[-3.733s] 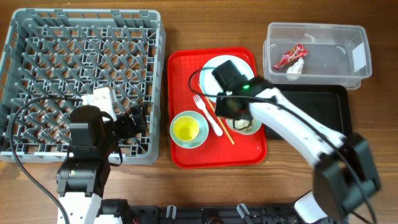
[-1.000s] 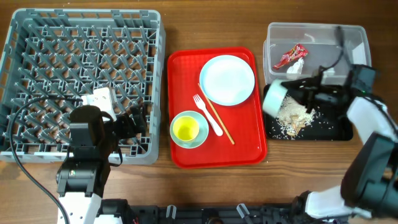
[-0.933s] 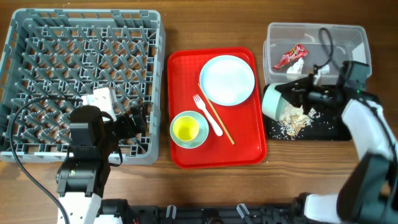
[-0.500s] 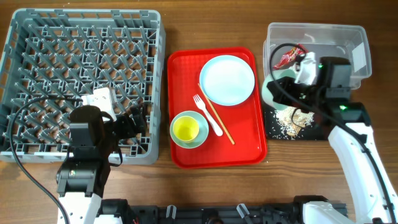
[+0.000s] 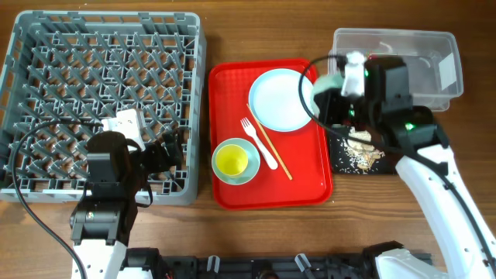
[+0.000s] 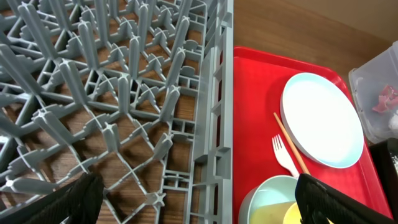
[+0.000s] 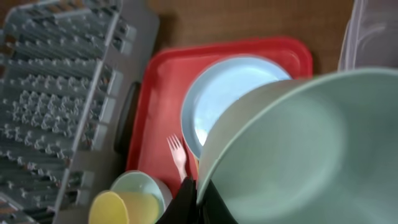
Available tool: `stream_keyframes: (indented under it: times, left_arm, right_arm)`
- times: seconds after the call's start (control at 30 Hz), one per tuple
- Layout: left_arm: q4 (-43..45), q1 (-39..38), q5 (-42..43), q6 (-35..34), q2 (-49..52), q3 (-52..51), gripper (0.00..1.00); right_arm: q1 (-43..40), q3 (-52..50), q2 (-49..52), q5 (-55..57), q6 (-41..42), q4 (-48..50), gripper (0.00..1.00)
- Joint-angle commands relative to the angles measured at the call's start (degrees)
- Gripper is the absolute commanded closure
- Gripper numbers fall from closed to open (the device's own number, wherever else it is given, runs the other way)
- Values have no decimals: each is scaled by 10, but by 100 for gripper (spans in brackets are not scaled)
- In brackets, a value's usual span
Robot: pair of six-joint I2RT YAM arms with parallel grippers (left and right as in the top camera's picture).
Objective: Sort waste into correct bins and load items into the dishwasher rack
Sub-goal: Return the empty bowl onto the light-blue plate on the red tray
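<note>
Now, tilted bowl (image 7: 280, 149), rim in right pincer (image 7: 196, 193)

I find no text, number or brand that can be read in any view. A white sticker (image 5: 448, 71) stands on the right end of the clear plastic tub (image 5: 403, 40); anything printed on it is too small to make out. Inside the tub, the red snack wrapper (image 6: 388, 98) shows only as a blurred patch in the left wrist view, its print illegible. Well left of the tub, a white block (image 5: 124, 121) over the dishwasher rack (image 5: 46, 54) shows no lettering I can resolve.
</note>
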Motion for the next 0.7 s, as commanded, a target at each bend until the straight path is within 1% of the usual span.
stream_keyframes:
  times: [0.0, 0.13, 0.2, 0.47, 0.57, 0.67]
  left_arm:
    - [2, 3, 7, -3, 2, 11, 0]
    - [2, 3, 7, -3, 2, 11, 0]
    - [2, 3, 7, -3, 2, 11, 0]
    - [2, 3, 7, -3, 2, 11, 0]
    - [2, 3, 7, -3, 2, 11, 0]
    - [2, 3, 7, -3, 2, 11, 0]
  right_arm:
    - [33, 104, 67, 68, -22, -35, 96]
    - [52, 182, 159, 71, -42, -75, 96]
    - [61, 204, 207, 71, -46, -82, 96]
    - [91, 207, 354, 88, -26, -57, 96]
    - [99, 207, 389, 87, -13, -54, 96]
    - [104, 207, 398, 87, -13, -52, 95]
